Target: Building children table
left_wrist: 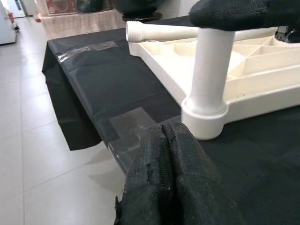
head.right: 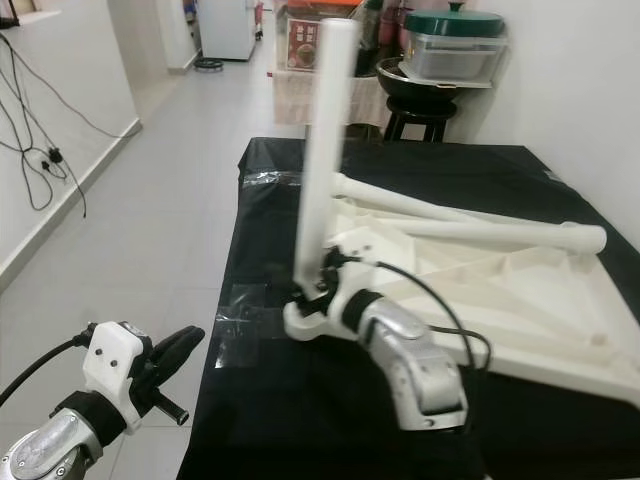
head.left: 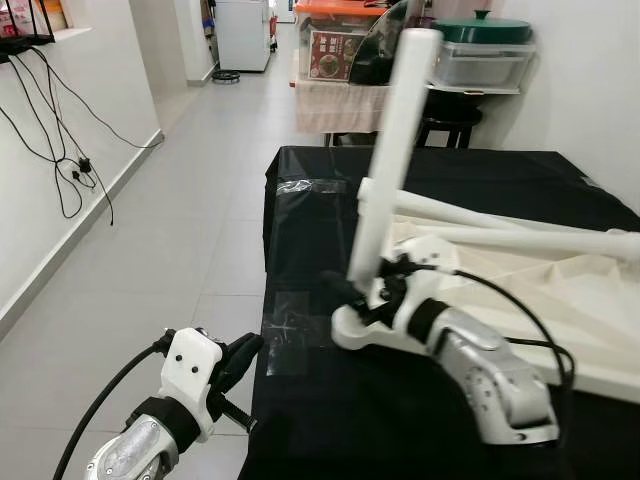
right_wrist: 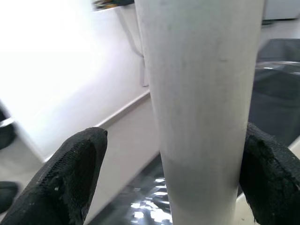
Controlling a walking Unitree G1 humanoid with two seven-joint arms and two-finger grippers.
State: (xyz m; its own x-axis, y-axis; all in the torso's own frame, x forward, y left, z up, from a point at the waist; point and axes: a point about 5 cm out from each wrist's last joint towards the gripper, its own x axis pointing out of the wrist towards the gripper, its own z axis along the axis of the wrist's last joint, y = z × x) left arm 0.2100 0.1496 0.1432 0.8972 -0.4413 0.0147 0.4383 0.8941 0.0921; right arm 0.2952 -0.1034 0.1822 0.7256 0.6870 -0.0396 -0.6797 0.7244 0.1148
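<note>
A white plastic table top (head.right: 520, 290) lies upside down on a black-covered table (head.left: 320, 230). One white leg (head.left: 395, 150) stands nearly upright in its near-left corner socket (left_wrist: 204, 119). My right gripper (head.left: 375, 285) straddles the base of this leg (right_wrist: 201, 93); one finger touches it and the other finger (right_wrist: 77, 173) stands a little apart, so the gripper is open. Two more legs (head.right: 470, 225) lie across the table top. My left gripper (head.left: 245, 352) hovers off the table's near-left edge, shut and empty, its fingers (left_wrist: 164, 154) pointing at the socket.
Clear tape patches (head.left: 290, 330) mark the black cloth near the left edge. Tiled floor (head.left: 180, 230) runs along the left, with cables (head.left: 70, 150) hanging on the wall. A stool with containers (head.left: 480, 50) stands beyond the far end. A white wall (head.right: 590, 90) bounds the right.
</note>
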